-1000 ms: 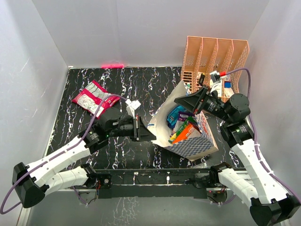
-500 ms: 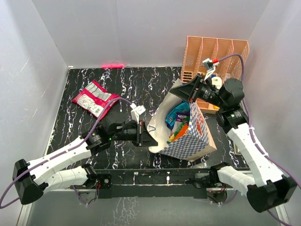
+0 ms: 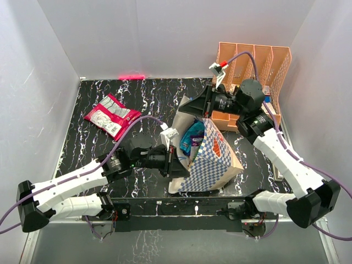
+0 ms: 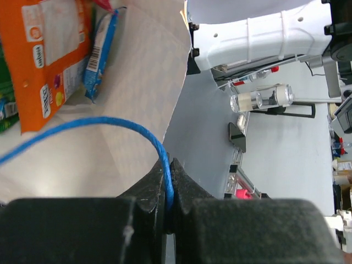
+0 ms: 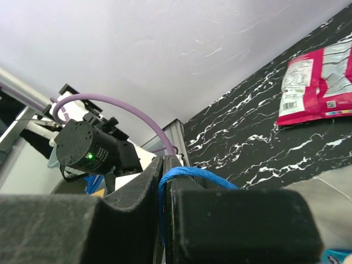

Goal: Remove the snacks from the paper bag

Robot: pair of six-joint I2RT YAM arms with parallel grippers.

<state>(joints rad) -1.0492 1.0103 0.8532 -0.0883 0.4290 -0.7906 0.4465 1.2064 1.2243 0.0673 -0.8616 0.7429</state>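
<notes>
The blue cord handles (image 4: 110,124) of the paper bag (image 3: 212,163) are clamped, one in the left gripper (image 4: 169,165) and one in the right gripper (image 5: 165,168), and the snacks (image 3: 193,138) inside it may be spilled if a cord is torn.

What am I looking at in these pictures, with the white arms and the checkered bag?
These are two white robot arms bolted at the near edge of a black table. The wide picture looks down from above; the other two come from small cameras on each wrist. On the table are a magenta snack packet and, at the back, a peach organizer. The left gripper is shut on one blue cord handle of the paper bag, the right gripper on the other handle, so the bag's mouth gapes. More snacks sit inside.
</notes>
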